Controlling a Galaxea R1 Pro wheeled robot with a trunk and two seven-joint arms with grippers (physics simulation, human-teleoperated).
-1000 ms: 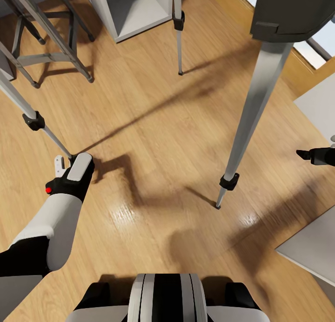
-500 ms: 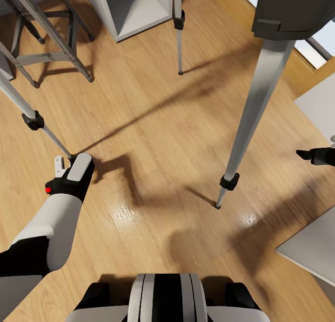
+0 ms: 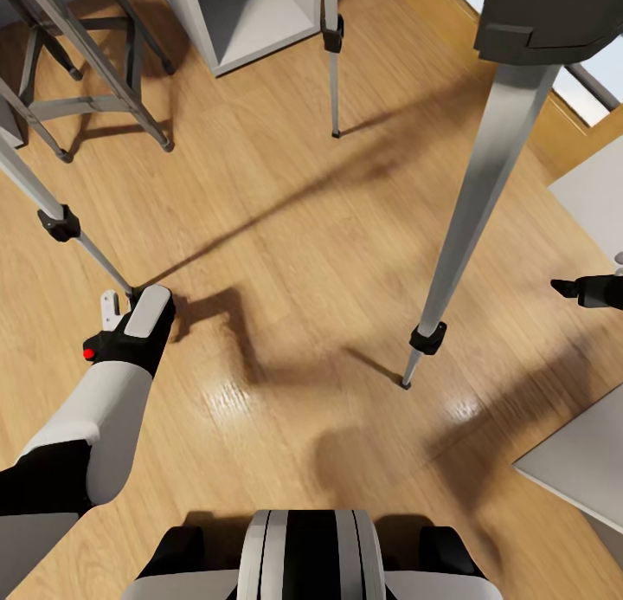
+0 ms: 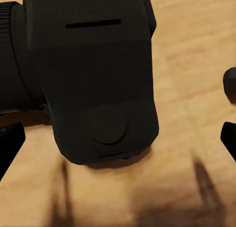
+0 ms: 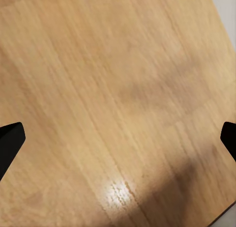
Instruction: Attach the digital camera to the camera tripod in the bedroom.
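The small black DSLR-style digital camera [image 4: 93,74], with its lens barrel to one side, rests on the floor in the left wrist view close in front of the left gripper [image 4: 118,136], above and between the two dark fingertips [image 4: 11,141] that show at the frame edges. Those tips stand wide apart and do not visibly touch the body, so the jaws do not yet hold the camera. In the head view the left gripper [image 3: 111,310] sits low, just beside the foot of one silver telescoping leg [image 3: 95,254] of the tall camera tripod [image 3: 480,193], whose black head [image 3: 549,16] stands high above and well away from both sets of jaws. The right gripper [image 5: 118,133] has its tips spread wide with only the light wooden plank floor [image 5: 98,89] between them, pinching nothing; in the head view it [image 3: 562,288] reaches in beyond the nearest leg. A small grey metal stool [image 3: 86,106] stands further off. The step in hand appears to be reaching down to grasp the camera, with attachment not yet made. The next move likely calls for lifting the camera from leg-foot height up to the black head and settling its underside onto the mount, keeping clear of the legs and their black joints [image 3: 427,338].
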